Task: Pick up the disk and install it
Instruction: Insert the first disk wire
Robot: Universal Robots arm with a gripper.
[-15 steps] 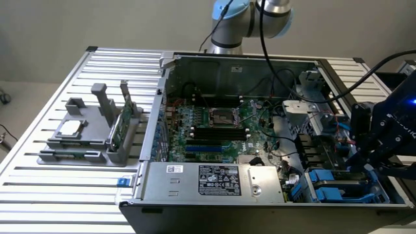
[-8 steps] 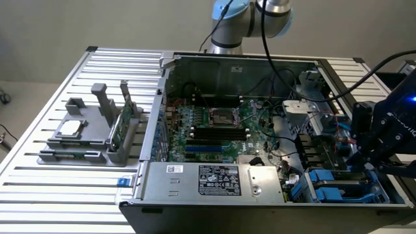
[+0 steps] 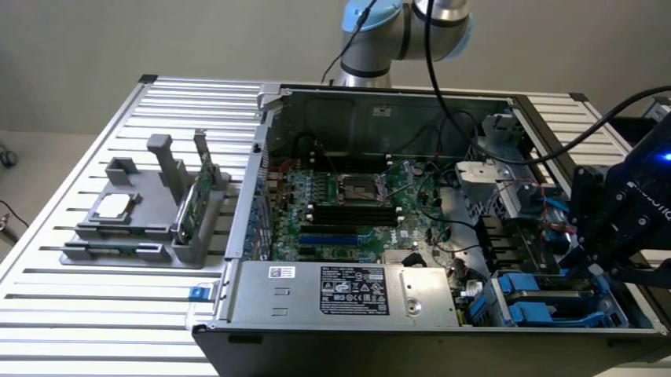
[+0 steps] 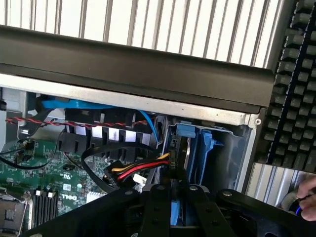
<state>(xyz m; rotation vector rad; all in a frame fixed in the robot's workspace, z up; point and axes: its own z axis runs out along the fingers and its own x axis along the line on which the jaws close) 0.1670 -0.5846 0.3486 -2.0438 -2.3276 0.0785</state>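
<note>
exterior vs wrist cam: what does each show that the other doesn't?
Exterior only: the grey fixture holding a CPU chip and green card, the power supply, the CPU socket.
Wrist only: a keyboard and a hand beside the case.
Both: the motherboard, blue drive carriers, the gripper.

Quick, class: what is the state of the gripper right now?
Gripper: closed on the disk, at the drive bay.
</note>
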